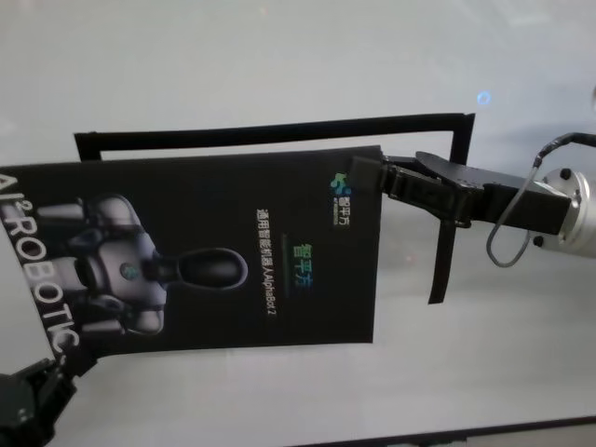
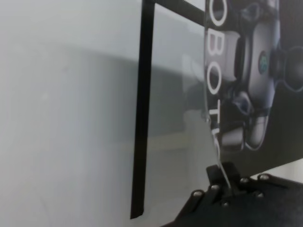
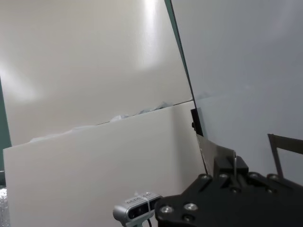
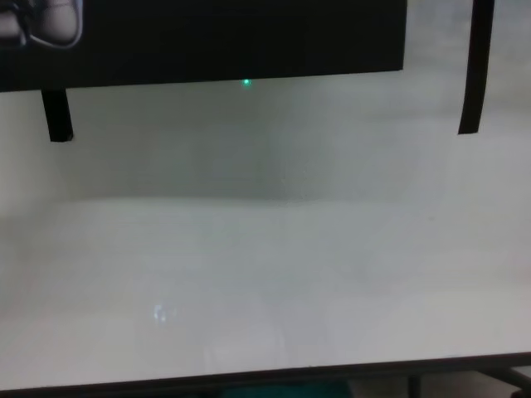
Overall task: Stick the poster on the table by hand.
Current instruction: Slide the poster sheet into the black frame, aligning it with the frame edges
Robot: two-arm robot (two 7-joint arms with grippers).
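The black glossy poster, with a grey robot picture and white letters, is stretched between both hands over the white table. My right gripper is shut on its right edge near the far corner. My left gripper is shut on its near left corner. The left wrist view shows that gripper pinching the curved poster edge. The right wrist view shows the right gripper clamped on the thin sheet edge. In the chest view the poster's near edge hangs over the table.
Thin black strips on the table form a frame: a far strip, a right strip and a left strip. Their ends show in the chest view. A small camera stands beyond the table.
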